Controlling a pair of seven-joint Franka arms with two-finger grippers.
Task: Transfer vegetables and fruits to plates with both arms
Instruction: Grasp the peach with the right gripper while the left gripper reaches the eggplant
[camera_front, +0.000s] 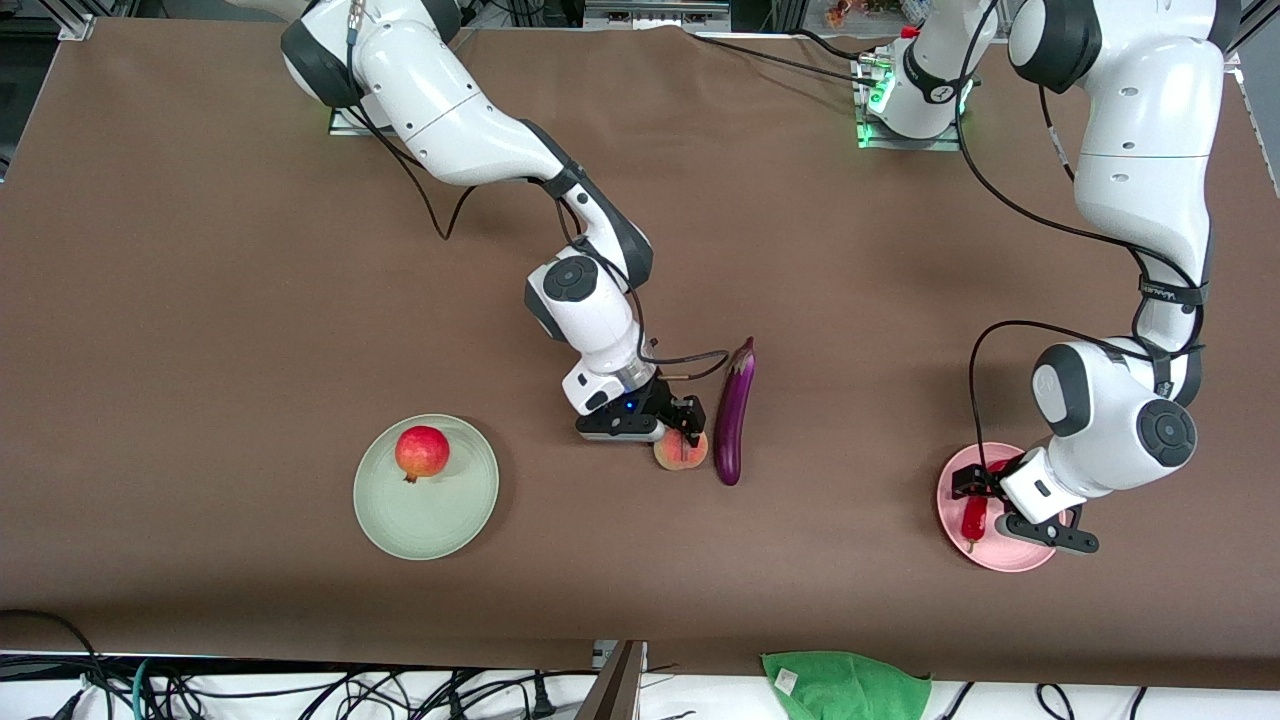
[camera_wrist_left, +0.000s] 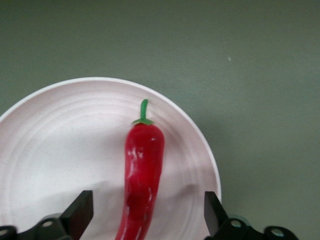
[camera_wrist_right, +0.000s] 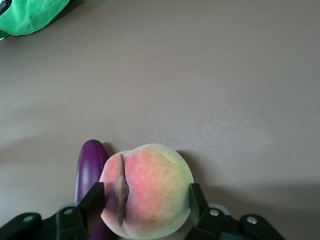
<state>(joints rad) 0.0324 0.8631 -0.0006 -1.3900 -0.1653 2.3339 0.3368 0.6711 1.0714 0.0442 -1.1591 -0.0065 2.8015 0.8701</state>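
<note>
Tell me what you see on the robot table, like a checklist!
Surface: brown table.
Job's things: pomegranate on green plate; chili lying on pink plate; peach beside eggplant, both on the table.
Clutter: green cloth at the table's near edge.
Grippers: left gripper open over the chili; right gripper with fingers against both sides of the peach.
Cables: black ones along both arms.
Surroundings: cables below the table's near edge.

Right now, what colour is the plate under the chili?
Pale pink plate; clearest in the left wrist view.
</note>
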